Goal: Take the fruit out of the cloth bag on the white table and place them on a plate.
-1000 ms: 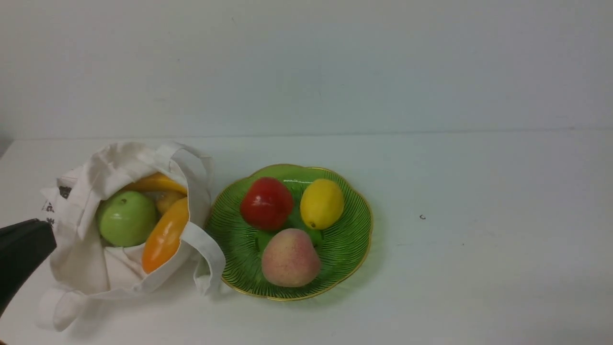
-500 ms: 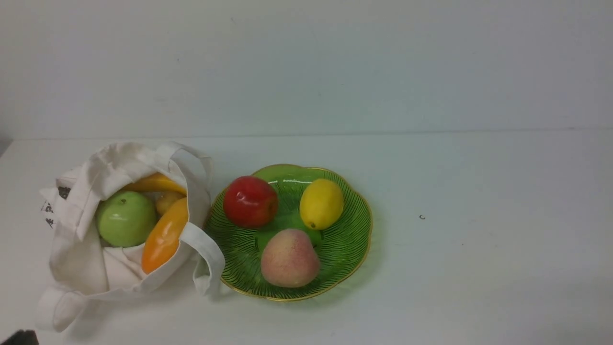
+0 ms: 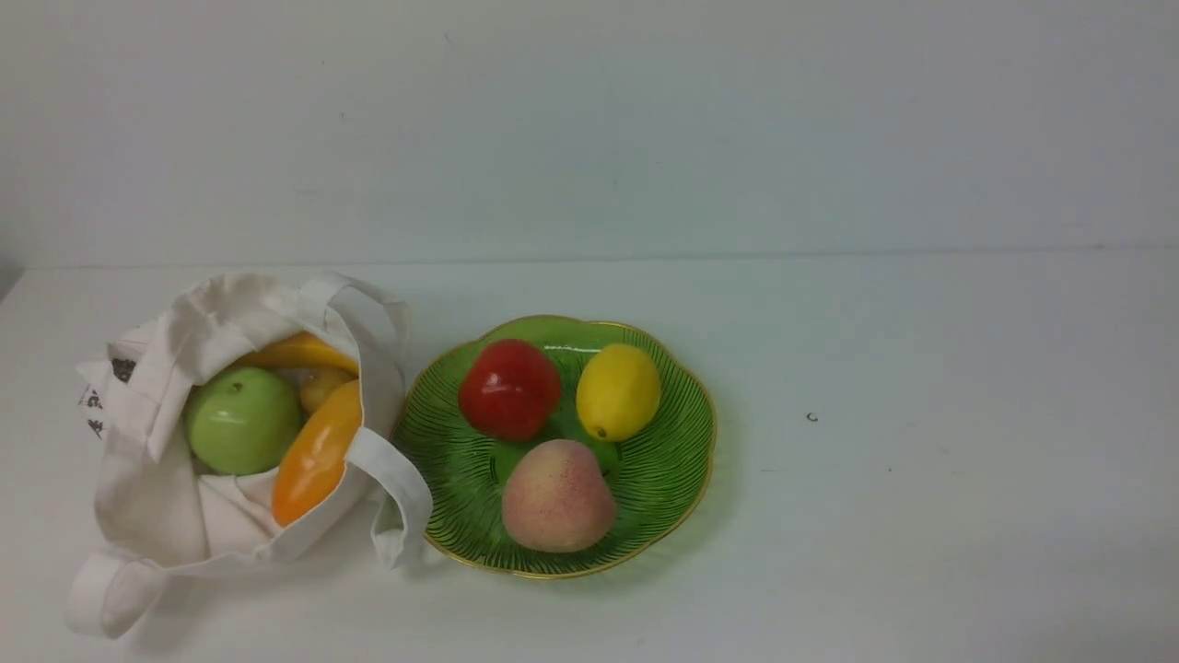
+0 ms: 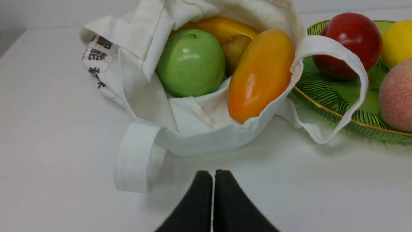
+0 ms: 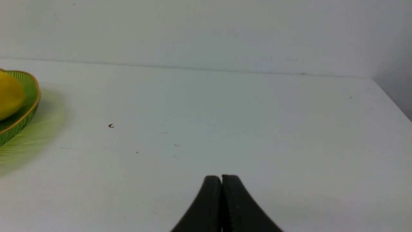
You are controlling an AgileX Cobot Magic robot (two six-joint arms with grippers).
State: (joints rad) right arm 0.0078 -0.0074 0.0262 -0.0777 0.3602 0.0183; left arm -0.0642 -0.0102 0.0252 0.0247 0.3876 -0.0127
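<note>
The cloth bag (image 3: 175, 516) lies open on the left of the white table (image 3: 921, 516). Inside it are a green apple (image 3: 241, 419), two long orange-yellow fruit (image 3: 318, 451) and a small yellowish one (image 3: 322, 387). To its right the green plate (image 3: 663, 470) holds a red apple (image 3: 509, 389), a lemon (image 3: 618, 391) and a peach (image 3: 558, 494). Neither gripper shows in the front view. My left gripper (image 4: 214, 172) is shut and empty, just off the bag (image 4: 193, 135) and facing the green apple (image 4: 191, 62). My right gripper (image 5: 221, 177) is shut and empty over bare table, right of the plate (image 5: 29, 106).
A pale wall runs along the back of the table. A tiny dark speck (image 3: 811, 417) lies right of the plate. The table's right edge (image 5: 392, 100) shows in the right wrist view. One bag handle (image 4: 334, 51) loops over the plate's rim.
The left arm has drawn back out of the front view at the lower left. The red apple rocked left on the plate, then settled back beside the lemon.
</note>
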